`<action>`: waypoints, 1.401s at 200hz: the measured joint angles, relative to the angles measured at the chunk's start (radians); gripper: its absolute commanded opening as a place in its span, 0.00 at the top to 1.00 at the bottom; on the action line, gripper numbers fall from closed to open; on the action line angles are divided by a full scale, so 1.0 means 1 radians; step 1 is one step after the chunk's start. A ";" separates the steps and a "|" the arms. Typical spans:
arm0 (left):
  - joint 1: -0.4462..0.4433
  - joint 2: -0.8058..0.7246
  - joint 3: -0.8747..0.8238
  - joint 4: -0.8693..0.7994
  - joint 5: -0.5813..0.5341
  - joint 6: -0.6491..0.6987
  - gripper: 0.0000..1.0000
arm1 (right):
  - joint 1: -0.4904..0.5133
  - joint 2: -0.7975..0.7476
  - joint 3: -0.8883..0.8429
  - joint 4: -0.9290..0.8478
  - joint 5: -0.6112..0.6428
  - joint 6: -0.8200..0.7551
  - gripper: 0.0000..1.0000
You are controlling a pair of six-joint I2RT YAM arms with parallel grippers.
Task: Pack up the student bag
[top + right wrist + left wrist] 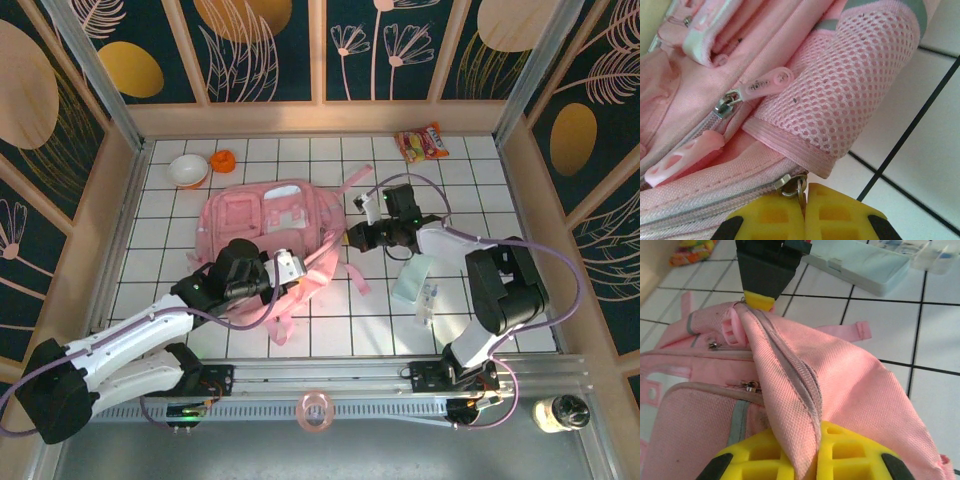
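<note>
The student bag [268,212], pale pink, lies flat in the middle of the tiled table. My left gripper [300,268] is at its near right edge. In the left wrist view its yellow fingers [790,455] are shut on a raised fold of the bag's fabric [790,365] along a zip seam, and my left gripper [819,432] pinches that fold. My right gripper [352,237] is at the bag's right side. In the right wrist view, my right gripper [805,192] is shut on a metal zip pull [792,186] just under the mesh side pocket [860,65].
A pale mint pencil case [412,280] with a clear packet [428,300] lies right of the bag. A snack packet [422,142] sits at the back right. A white bowl [188,170] and an orange lid [222,160] are at the back left. A tape roll [315,410] rests on the front rail.
</note>
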 measured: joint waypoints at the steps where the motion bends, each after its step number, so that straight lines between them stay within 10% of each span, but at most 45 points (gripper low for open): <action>1: 0.002 0.002 0.000 0.001 0.000 0.005 0.82 | 0.000 -0.002 -0.001 0.002 0.002 0.000 0.89; 23: 0.031 0.070 0.053 -0.018 0.018 0.101 0.38 | -0.029 -0.095 -0.067 0.054 0.098 0.009 0.55; 53: 0.048 0.139 0.159 -0.068 0.044 0.127 0.11 | -0.101 -0.257 -0.140 0.084 0.200 0.000 0.51; 114: 0.129 0.114 0.168 -0.144 0.014 0.112 0.06 | -0.087 -0.484 -0.185 0.093 0.214 -0.119 0.47; 184: 0.178 0.379 0.333 -0.325 -0.029 0.214 0.04 | -0.055 -0.410 -0.164 0.053 0.206 -0.263 0.47; 280: 0.179 0.324 0.225 -0.288 -0.117 0.325 0.01 | -0.018 -0.391 -0.164 0.131 0.172 -0.293 0.47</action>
